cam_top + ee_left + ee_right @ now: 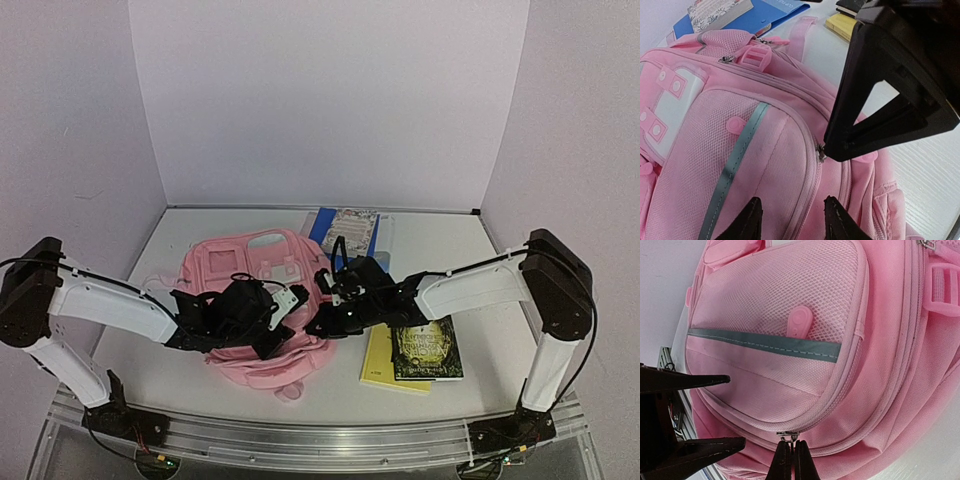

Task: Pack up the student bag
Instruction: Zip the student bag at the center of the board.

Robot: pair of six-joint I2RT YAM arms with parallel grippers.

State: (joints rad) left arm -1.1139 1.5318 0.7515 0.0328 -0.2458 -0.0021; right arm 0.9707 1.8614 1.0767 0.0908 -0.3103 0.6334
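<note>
While the student bag [232, 265] lies flat and front-up on the white surface [455, 262], left of centre, my right claw [791, 444] is pinched closed on the small metal zipper pull [787, 435] at the curved seam of the front pocket. My left claw [793, 198] holds its two tapered black tips apart just over that pocket's fabric and clamps nothing that I can see.

The bag is soft pink cloth:
- open mesh [790, 285] on the upper pocket panel, with a tighter weave below;
- a flat grey-green band [765, 344] across the pocket;
- a rounded pink tab [800, 322];
- a ladder-shaped pink buckle [945, 290];
- a pale patch [670, 107] set with round pink studs.

Beyond the bag a blue folder [322, 228] bears a floral-covered book [355, 225]. To the bag's right a yellow pad [376, 362] lies partly under a dark green book [428, 350].
</note>
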